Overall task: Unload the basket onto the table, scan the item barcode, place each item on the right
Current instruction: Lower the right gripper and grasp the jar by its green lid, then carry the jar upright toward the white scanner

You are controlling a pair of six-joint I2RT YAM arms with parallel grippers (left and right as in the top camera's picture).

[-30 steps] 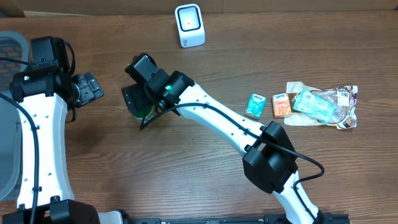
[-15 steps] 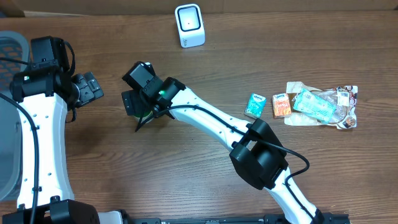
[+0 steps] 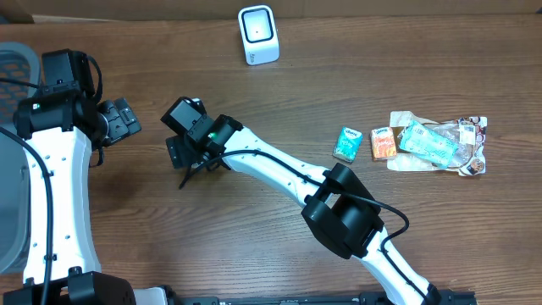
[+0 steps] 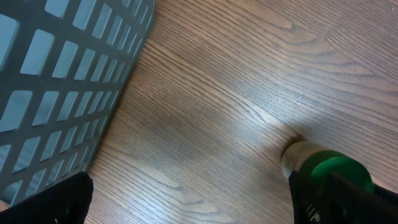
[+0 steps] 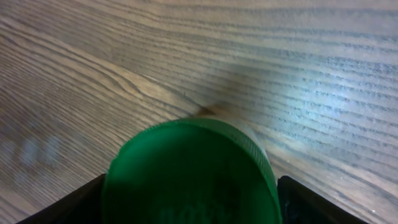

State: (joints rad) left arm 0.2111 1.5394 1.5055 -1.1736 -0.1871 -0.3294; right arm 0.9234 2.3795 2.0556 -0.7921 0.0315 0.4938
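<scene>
Our right claw (image 3: 193, 146) straddles the round green-capped bottle (image 5: 186, 168) (clamped or not, we cannot tell); a loose pinch could tip it. Left claw (image 3: 125, 119) gapes empty.

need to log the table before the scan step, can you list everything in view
scanner: one, white, far edge, centre
bottle: one, green cap, left of centre, under the right gripper
teal packet: one, teal, right of centre
orange packet: one, orange, just right of the teal packet
clear bag: one heap, clear wrap with a pale teal pack on top, far right
basket: one, grey mesh, left edge
table: one, brown wood
left gripper: one, black, open, over bare wood beside the basket
right gripper: one, black, fingers flanking the bottle cap; whether it grips is unclear
</scene>
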